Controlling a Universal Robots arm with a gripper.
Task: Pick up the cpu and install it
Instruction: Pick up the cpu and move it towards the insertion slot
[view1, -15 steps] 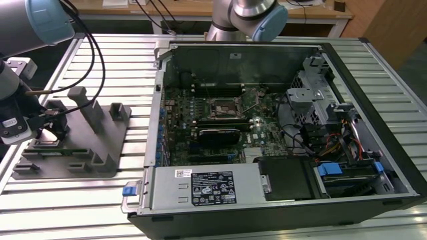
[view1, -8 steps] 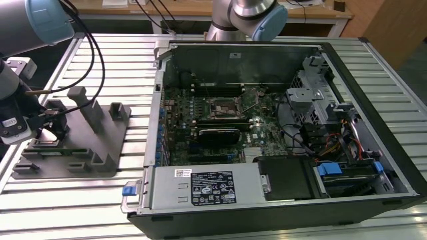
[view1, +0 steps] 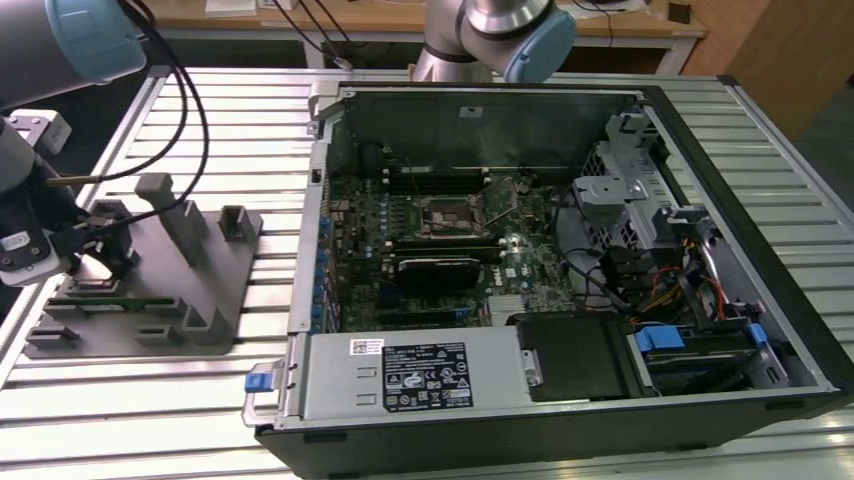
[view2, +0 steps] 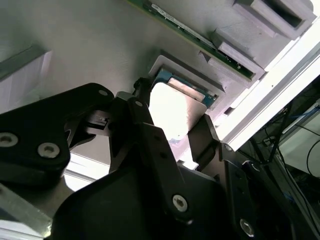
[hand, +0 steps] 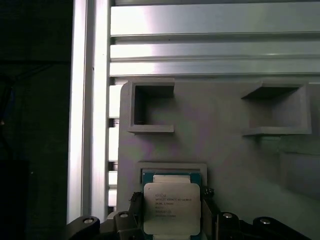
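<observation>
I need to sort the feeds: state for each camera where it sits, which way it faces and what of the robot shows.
Exterior view: off the arm, above, looking down at the fixture, the case and the table; arm and claw show.
First wrist view: on the wrist, facing the fixture and cpu; claw shows.
Second wrist view: on the wrist, behind the claw, facing the cpu.
Both wrist views share cpu, claw and fixture.
</observation>
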